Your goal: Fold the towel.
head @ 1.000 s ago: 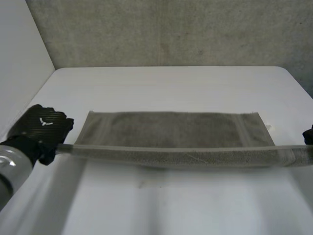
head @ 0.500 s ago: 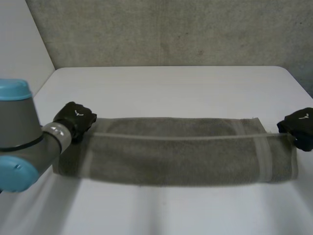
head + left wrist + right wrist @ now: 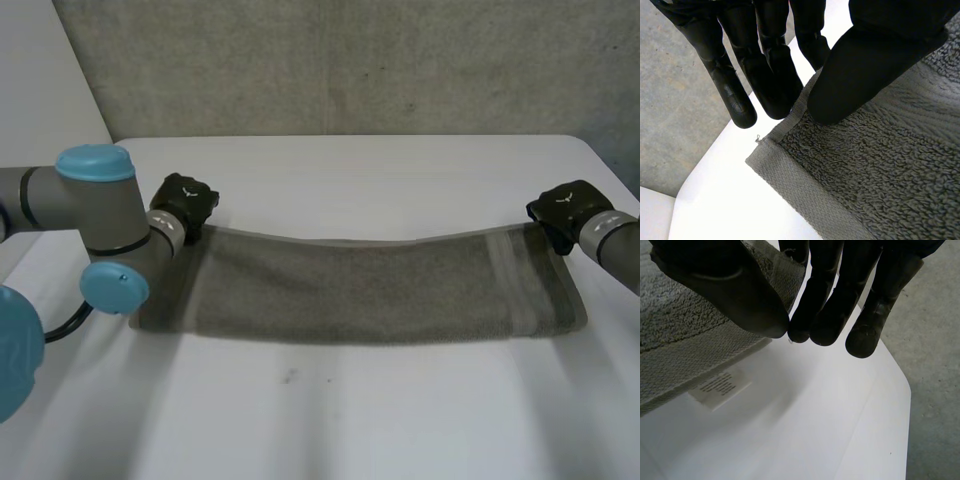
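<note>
The left hand [image 3: 865, 55] pinches the grey towel [image 3: 885, 170] beside its hemmed corner, thumb on the terry top and fingers [image 3: 771, 75] under the edge, over the white table [image 3: 722, 202].

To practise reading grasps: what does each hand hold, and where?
The towel: left hand pinches its far left corner, right hand its far right corner.

Grey arms [image 3: 75, 205] — light-blue caps [image 3: 95, 163], black hands [image 3: 185, 202]

The towel [image 3: 360, 290] lay across the table [image 3: 360, 170], stretched from left to right. The left hand [image 3: 185, 200] was at its far left corner and the right hand [image 3: 562, 208] at its far right corner. A wall [image 3: 350, 60] stood behind.
</note>
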### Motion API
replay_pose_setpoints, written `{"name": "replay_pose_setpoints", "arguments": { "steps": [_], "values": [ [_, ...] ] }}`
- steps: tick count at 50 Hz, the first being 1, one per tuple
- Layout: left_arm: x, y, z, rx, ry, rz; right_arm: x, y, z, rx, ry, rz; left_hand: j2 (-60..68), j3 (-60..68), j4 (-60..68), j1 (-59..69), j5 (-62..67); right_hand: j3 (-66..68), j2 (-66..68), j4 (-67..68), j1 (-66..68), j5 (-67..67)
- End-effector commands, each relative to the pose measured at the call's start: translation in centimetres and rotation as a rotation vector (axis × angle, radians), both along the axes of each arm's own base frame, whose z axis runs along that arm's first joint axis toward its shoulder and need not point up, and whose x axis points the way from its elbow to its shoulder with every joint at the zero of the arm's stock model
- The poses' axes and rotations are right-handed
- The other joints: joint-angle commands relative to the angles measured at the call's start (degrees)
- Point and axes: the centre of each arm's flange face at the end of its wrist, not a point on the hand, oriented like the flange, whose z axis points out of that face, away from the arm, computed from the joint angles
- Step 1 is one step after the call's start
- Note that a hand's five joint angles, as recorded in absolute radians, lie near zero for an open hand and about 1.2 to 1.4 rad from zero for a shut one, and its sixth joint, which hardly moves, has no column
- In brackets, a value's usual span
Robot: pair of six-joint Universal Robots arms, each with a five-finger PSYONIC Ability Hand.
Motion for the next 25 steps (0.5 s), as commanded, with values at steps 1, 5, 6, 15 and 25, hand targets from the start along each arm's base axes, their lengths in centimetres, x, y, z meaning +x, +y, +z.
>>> {"name": "replay_pose_setpoints", "arguments": {
  "steps": [1, 5, 6, 15, 25],
  "values": [
    [-0.1, -0.9, -1.0, -0.005, -0.004, 0.026, 0.4, -1.4, -1.2, -0.01, 0.021, -0.025, 10.24, 10.29, 10.23, 10.95, 10.62, 3.6, 3.5, 2.86, 3.31, 1.96],
    [-0.1, -0.9, -1.1, -0.002, -0.003, 0.025, 0.4, -1.6, -1.6, -0.009, 0.028, -0.037, 10.24, 10.29, 10.23, 10.95, 10.62, 3.6, 3.5, 2.86, 3.31, 1.96],
    [-0.2, -0.8, -1.1, -0.001, -0.002, 0.024, 0.5, -1.6, -1.7, -0.008, 0.032, -0.044, 10.24, 10.29, 10.23, 10.95, 10.62, 3.6, 3.5, 2.86, 3.31, 1.96],
    [-0.6, -0.5, -1.1, 0.005, 0.016, 0.019, 0.4, -1.8, -1.5, -0.019, 0.036, -0.064, -2.68, -2.63, -2.7, -1.98, -2.31, 0.13, 0.02, -0.61, -0.16, -1.51],
    [-0.4, 1.0, 1.8, -0.014, 0.022, 0.086, 0.3, -1.7, 3.9, -0.142, -0.118, -0.087, -59.76, -59.71, -59.77, -59.05, -59.38, -66.4, -66.5, -67.14, -66.69, -68.04]
  ]
}}
